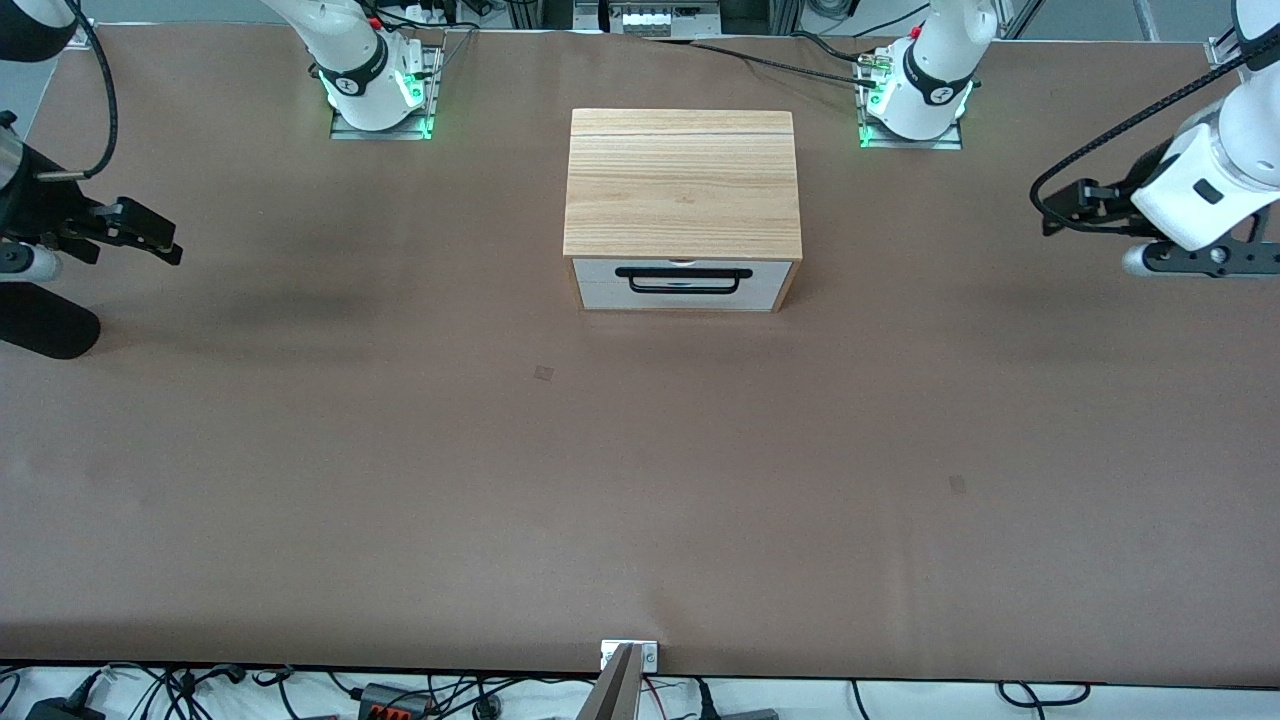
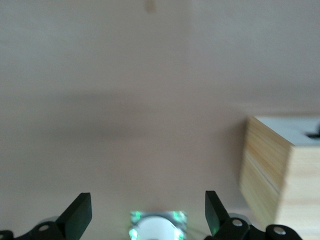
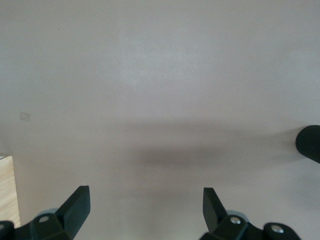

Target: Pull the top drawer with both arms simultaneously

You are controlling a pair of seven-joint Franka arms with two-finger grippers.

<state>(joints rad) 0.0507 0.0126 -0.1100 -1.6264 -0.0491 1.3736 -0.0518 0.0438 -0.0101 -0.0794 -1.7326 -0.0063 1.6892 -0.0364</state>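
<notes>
The top drawer (image 1: 680, 284) is shut in the small wooden cabinet (image 1: 683, 180) in the middle of the table. Its white front faces the front camera and carries a wide black bar handle (image 1: 684, 279). My left gripper (image 1: 1048, 210) hangs open and empty over the left arm's end of the table, well apart from the cabinet. Its wrist view shows the open gripper (image 2: 146, 210), the cabinet's side (image 2: 270, 170) and a strip of the white front (image 2: 292, 131). My right gripper (image 1: 160, 235) hangs open and empty over the right arm's end, and also shows in its own wrist view (image 3: 145, 207).
The brown table (image 1: 640, 480) spreads wide around the cabinet. A black rounded object (image 1: 40, 330) lies at the right arm's end; it also shows in the right wrist view (image 3: 310, 143). The arm bases with green lights (image 1: 380, 95) (image 1: 915, 100) stand along the back edge.
</notes>
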